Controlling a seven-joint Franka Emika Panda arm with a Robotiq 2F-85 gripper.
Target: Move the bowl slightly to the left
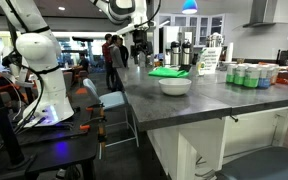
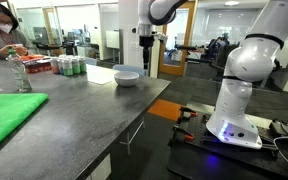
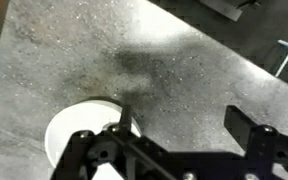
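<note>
White and smooth-sided, the bowl [image 1: 174,85] sits on the grey stone counter [image 1: 219,100] in an exterior view, just in front of a flat green thing [image 1: 168,71]. The gripper [image 1: 144,24] hangs above and behind it, clear of the rim.

In an exterior view from the counter's far end, the bowl [image 2: 128,76] stands near the edge, a row of cans [image 2: 69,66] beyond it, and the gripper [image 2: 147,60] hovers just beside it.

From the wrist view, the gripper [image 3: 179,125] has its fingers spread wide with nothing between them. One finger [image 3: 125,122] lines up over the rim of the bowl [image 3: 76,140].

It looks rigid, light and slick, probably chippable. The best hold is likely the rim, pinched gently with one finger inside the wall and one outside, then slid rather than lifted.
</note>
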